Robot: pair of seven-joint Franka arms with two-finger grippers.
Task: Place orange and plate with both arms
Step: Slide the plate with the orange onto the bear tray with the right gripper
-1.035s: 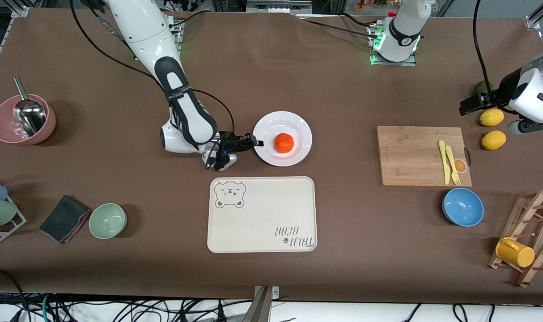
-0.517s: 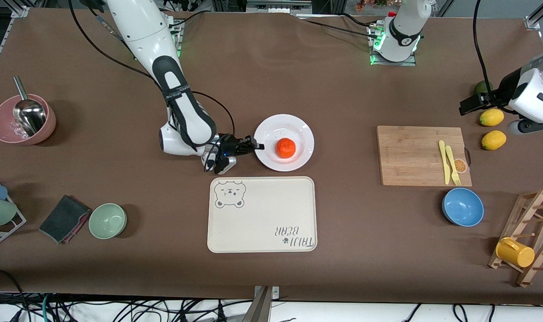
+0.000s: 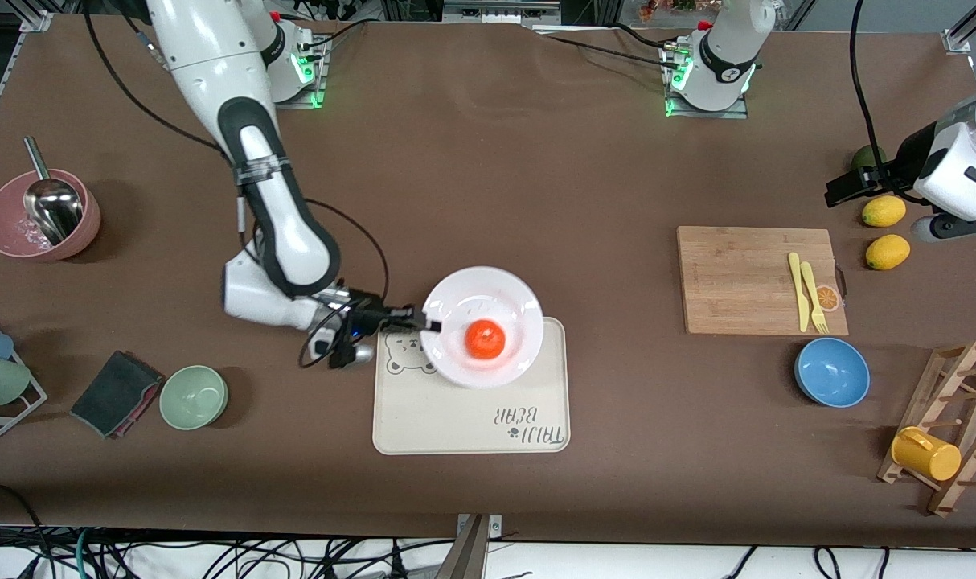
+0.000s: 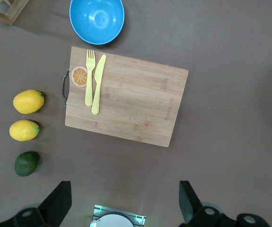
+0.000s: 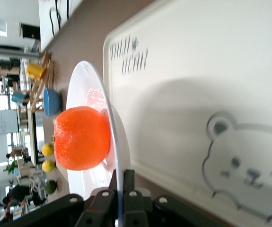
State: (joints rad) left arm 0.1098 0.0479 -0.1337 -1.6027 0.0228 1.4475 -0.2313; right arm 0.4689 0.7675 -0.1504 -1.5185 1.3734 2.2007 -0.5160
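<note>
My right gripper is shut on the rim of the white plate and holds it in the air over the cream bear tray. The orange rests on the plate. In the right wrist view the plate stands edge-on between my fingers, with the orange on it, above the tray. My left gripper is open and empty, waiting high over the table at the left arm's end, above the lemons.
A wooden cutting board with a yellow fork and knife lies toward the left arm's end, a blue bowl nearer the camera. A green bowl, a dark cloth and a pink bowl sit toward the right arm's end.
My right gripper has lifted the plate with the orange off the table and carried it toward the camera, over the bear tray. The left arm has not moved.
</note>
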